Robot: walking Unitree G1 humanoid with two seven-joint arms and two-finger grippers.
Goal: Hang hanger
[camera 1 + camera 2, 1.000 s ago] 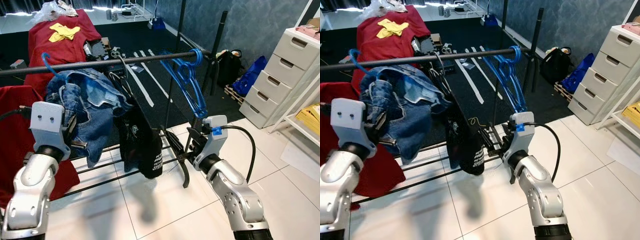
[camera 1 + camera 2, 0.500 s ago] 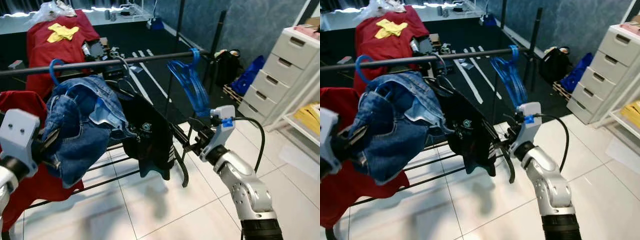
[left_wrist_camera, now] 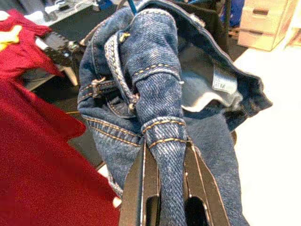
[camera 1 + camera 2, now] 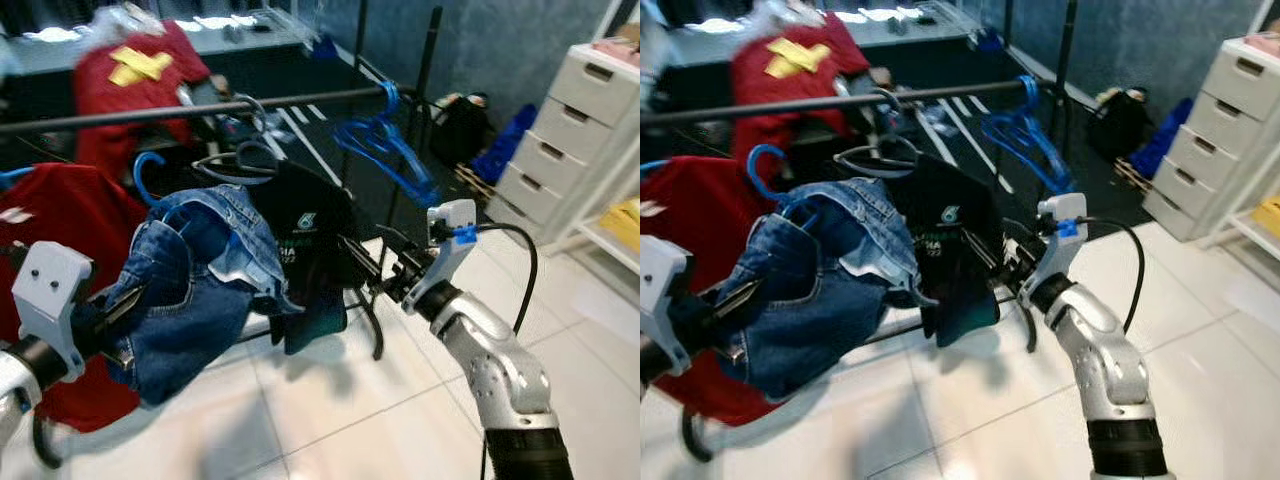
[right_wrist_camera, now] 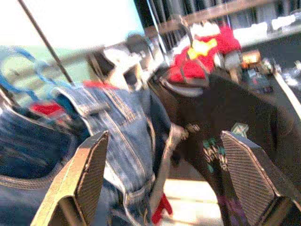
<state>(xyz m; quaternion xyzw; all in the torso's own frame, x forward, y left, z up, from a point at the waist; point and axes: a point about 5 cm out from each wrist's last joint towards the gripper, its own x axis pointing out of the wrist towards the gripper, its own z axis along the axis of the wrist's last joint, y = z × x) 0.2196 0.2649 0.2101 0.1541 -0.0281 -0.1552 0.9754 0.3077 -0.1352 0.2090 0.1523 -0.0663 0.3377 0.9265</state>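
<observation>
My left gripper [image 4: 112,308] is shut on a fold of the blue jeans [image 4: 200,290], and its fingers [image 3: 141,188] pinch the denim [image 3: 160,84]. The jeans hang on a blue hanger whose hook [image 4: 148,170] sits below the black rail [image 4: 180,110], apart from it. A black T-shirt [image 4: 315,235] on a black hanger [image 4: 235,160] hangs from the rail beside the jeans. Empty blue hangers [image 4: 390,145] hang near the rail's right end. My right gripper [image 4: 385,272] is open, close to the T-shirt's right edge, with nothing between its fingers [image 5: 89,174].
A red garment [image 4: 60,230] hangs at the left behind the jeans. The rack's lower bars and foot [image 4: 375,340] stand on the white tiles. A grey drawer unit [image 4: 570,130] is at the right, and a red-covered table [image 4: 140,70] lies behind the rack.
My left arm has pulled the jeans towards me, so the blue hook now shows below the rail. The T-shirt swung right. My right gripper rose a little.
</observation>
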